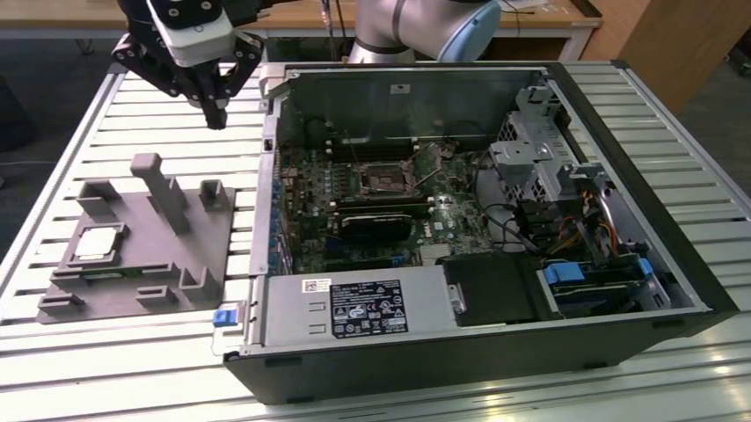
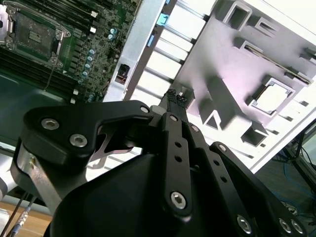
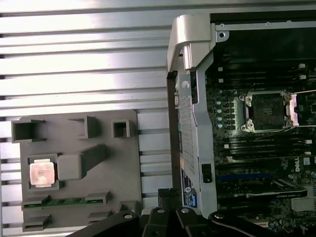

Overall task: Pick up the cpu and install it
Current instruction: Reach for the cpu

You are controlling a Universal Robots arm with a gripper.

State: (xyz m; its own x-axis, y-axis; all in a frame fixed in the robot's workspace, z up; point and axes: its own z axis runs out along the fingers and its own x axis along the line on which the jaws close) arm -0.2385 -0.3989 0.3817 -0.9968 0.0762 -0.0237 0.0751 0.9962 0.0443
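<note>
Gripper [image 1: 215, 117] tips pressed together, nothing clamped, cpu [image 1: 100, 243] seated in tray [image 1: 221, 236], tall block [image 1: 162, 192] stood betw. them, open PC case [image 1: 470, 356] alongside.

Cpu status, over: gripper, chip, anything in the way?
Gripper shut, empty, hovering between grey tray and computer case. Cpu seated in tray, untouched. Nothing on top of it; upright blocks stand close by.

No print is legible except "DELL" on the motherboard. A white label [image 1: 366, 309] with fine print lies on the power supply [image 1: 294, 303], well away from the end effector [image 1: 215, 119]. A small sticker [image 3: 188, 193] sits on the case [image 3: 190, 34] edge nearer it.
</note>
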